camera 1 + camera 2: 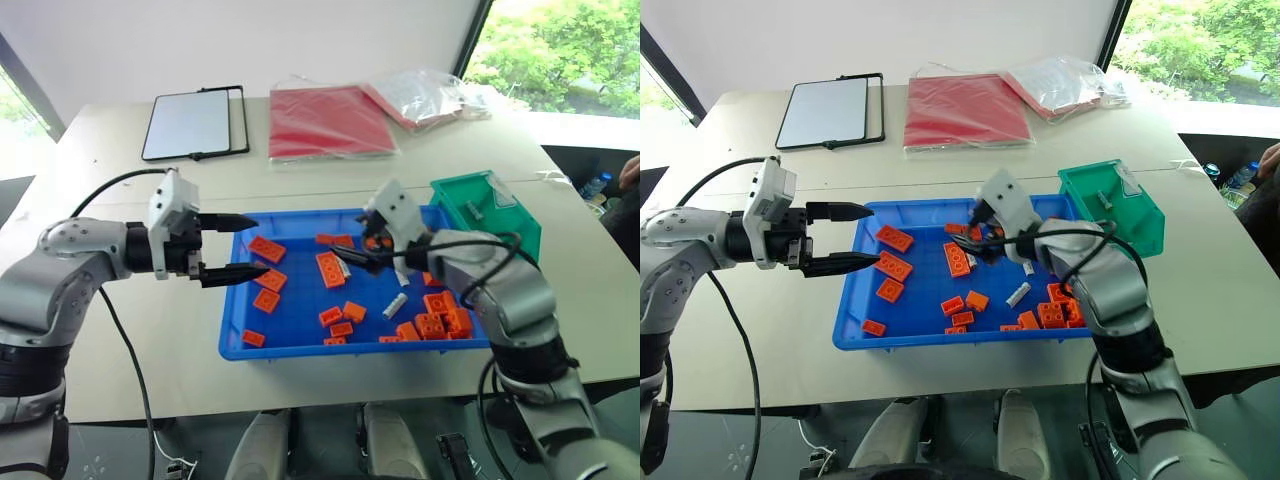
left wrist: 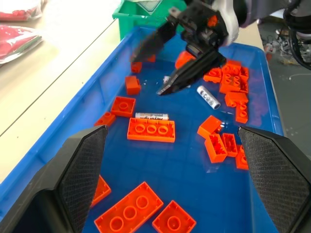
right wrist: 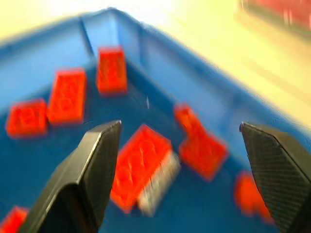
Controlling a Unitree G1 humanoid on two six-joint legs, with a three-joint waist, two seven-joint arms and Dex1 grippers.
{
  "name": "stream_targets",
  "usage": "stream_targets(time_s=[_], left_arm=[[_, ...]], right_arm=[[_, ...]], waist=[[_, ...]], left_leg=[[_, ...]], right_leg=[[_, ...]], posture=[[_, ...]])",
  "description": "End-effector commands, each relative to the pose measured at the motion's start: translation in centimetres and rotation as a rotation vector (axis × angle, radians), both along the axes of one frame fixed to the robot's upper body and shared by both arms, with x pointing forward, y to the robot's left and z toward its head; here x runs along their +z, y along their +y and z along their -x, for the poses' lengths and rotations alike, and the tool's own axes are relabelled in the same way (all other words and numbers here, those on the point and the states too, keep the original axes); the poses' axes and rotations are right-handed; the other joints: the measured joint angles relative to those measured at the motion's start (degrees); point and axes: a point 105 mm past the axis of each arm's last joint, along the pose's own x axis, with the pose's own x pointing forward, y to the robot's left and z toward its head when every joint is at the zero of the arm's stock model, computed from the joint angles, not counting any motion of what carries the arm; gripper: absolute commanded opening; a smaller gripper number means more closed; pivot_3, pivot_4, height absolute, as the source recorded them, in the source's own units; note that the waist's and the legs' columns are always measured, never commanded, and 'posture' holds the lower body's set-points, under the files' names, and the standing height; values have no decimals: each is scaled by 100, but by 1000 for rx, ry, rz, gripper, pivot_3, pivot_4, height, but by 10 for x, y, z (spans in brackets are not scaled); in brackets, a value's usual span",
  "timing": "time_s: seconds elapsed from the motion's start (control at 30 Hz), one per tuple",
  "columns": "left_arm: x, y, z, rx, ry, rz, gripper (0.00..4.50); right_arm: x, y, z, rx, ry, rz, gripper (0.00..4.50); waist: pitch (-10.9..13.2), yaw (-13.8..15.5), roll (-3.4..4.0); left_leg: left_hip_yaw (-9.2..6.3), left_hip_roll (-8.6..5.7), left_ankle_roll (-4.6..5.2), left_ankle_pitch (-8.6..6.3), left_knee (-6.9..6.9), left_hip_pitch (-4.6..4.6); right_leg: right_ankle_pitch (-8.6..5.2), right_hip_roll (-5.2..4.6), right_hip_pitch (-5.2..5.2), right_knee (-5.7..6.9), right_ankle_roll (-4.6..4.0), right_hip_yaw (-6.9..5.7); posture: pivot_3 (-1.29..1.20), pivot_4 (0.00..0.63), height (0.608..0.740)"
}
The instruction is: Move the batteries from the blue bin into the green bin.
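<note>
Blue bin [image 1: 300, 345] sits on the surface with orange bricks [image 1: 331, 269] scattered across its floor. My right pincer [image 1: 349, 255] hangs over the bin's middle, fingers spread wide, holding nothing. My left pincer [image 1: 248, 246] hovers at the bin's left rim, also spread and empty, pointing across toward the right one.

Head views show one battery [image 1: 396, 305] lying on the bin floor just below and right of my right pincer, long axis on a diagonal, far end tipped toward the green bin [image 1: 487, 213]. Green bin stands just past the blue bin's far right corner, behind my right arm; a small grey cylinder [image 1: 475, 209] lies inside it.

Left wrist view adds a second battery [image 2: 151, 116] the head views barely give: it lies flat right behind a long orange brick [image 2: 151, 130], parallel to it, between my two pincers. Same view shows the first battery [image 2: 208, 97] beside my right pincer's lower fingertip, angled.

Right wrist view shows a blurred silver cylinder [image 3: 158, 188] lying alongside an orange brick, just ahead of my right fingers [image 3: 92, 170].
</note>
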Motion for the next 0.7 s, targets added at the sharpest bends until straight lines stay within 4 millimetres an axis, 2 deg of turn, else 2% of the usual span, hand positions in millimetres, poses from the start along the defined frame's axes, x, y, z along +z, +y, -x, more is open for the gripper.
stream_targets(time_s=[0.03,0.17,0.27,0.53,0.7], left_arm=[[8,-2,0,-10,-40,1,4500],[12,-3,-3,-19,-48,0,4500],[14,-3,-5,-22,-51,1,4500],[19,-3,-8,-23,-64,-3,4500],[20,-3,-9,-19,-69,-3,4500]], right_arm=[[1,-11,1,-40,-49,28,3960],[-17,-15,1,-66,-42,58,3960],[-22,-15,0,-70,-38,58,3960],[-31,3,11,16,-5,42,3960],[-38,13,7,36,7,50,3960]], waist=[[0,-7,0],[0,-2,0],[0,4,0],[0,5,0],[0,1,0]], left_leg=[[0,0,0,0,0,0],[0,1,0,0,1,0],[0,0,0,0,4,0],[-1,1,0,0,4,0],[-1,1,0,0,4,0]], right_leg=[[0,0,0,0,0,0],[0,1,0,0,0,0],[0,1,2,0,0,-1],[0,2,2,1,0,-1],[0,2,2,0,0,-1]], posture=[[0,150,731],[0,150,731],[0,150,731],[0,150,731],[0,150,731]])
